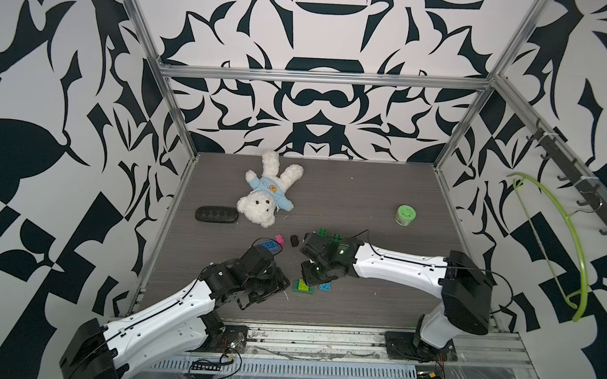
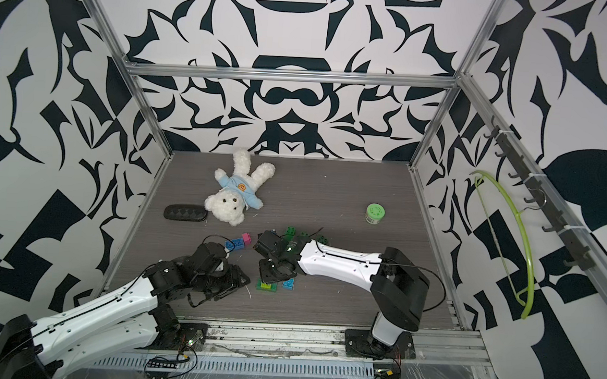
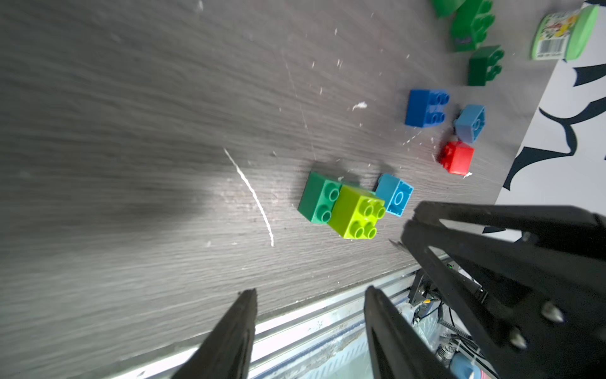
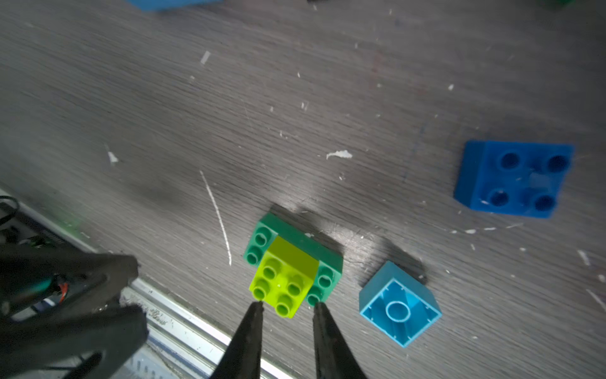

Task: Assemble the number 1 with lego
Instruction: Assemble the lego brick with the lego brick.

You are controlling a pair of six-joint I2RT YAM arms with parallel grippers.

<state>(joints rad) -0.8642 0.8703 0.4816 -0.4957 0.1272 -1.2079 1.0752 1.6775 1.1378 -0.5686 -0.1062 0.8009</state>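
standing lidded, the jar (image 1: 406, 216) sits well apart from the lego (image 1: 303, 286).

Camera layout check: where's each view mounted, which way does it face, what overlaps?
Top views: high in front, facing down toward the back wall; left arm and right arm show.
Left wrist: on the left arm, looking past left gripper at lime brick; right gripper intrudes.
Right wrist: looks down past right gripper onto it; left gripper alongside.
Shared: all see lime brick.
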